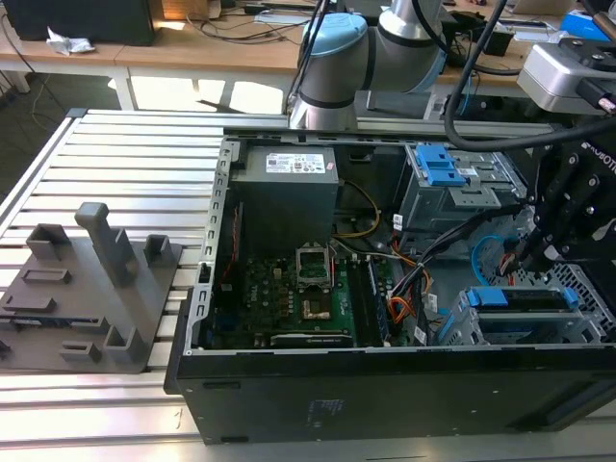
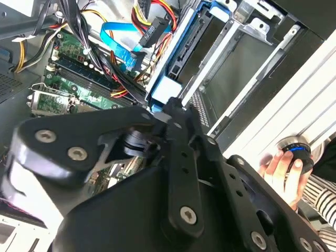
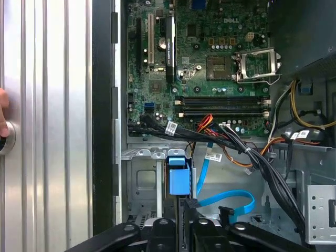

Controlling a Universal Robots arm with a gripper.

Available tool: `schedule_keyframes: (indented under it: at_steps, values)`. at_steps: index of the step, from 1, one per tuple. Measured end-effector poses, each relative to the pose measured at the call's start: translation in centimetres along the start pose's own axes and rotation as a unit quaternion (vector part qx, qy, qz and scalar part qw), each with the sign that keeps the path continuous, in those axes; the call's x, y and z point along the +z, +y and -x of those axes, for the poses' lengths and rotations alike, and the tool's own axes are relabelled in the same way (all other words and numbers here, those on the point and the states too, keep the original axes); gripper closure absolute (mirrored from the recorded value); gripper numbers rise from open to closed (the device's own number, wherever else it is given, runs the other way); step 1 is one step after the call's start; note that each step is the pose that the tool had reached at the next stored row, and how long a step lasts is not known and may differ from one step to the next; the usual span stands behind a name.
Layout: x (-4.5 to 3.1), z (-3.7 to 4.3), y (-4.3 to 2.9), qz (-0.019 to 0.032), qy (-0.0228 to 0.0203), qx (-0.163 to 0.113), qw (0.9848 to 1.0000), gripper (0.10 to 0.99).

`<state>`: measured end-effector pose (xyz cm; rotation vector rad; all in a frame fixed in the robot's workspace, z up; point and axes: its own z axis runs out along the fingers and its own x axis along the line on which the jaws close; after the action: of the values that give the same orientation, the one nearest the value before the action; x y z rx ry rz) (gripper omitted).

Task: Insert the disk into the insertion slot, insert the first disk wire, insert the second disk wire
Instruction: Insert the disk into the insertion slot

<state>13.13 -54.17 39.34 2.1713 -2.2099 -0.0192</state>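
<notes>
where your arm reaches over the open computer case (image 1: 385, 395), the gripper (image 1: 527, 258) hangs at the exterior view's right end, just above the disk (image 1: 525, 306); its jaws are drawn narrow, tips nearly together, and you can't tell whether they pinch anything; in both wrist views those tips sit right at the blue end of the disk's caddy; the disk sits inside the insertion slot (image 1: 589, 292), the perforated grey cage in the case's corner, and shows edge-on in the first wrist view; a flat blue cable (image 3: 226, 202) lies just beside the cage; a bundle of black wires (image 3: 252, 157) runs past it from the motherboard (image 3: 210, 63); outside the case, a person's hand (image 2: 283, 170) is on a round knob (image 2: 295, 148) by the slatted table (image 1: 125, 164); a grey fixture (image 1: 91, 289) sits well apart at the exterior view's left.
</notes>
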Motion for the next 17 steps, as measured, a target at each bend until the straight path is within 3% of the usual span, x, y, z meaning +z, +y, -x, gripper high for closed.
schedule_keyframes:
  at_steps: [2,3,17]
  values:
    - [0.00,0.00,0.00,0.0000,0.0001,0.000,1.0000,0.973]
    - [0.00,0.00,0.00,0.0000,0.0001,0.000,1.0000,0.980]
    - [0.00,0.00,0.00,0.0000,0.0005,0.000,1.0000,0.980]
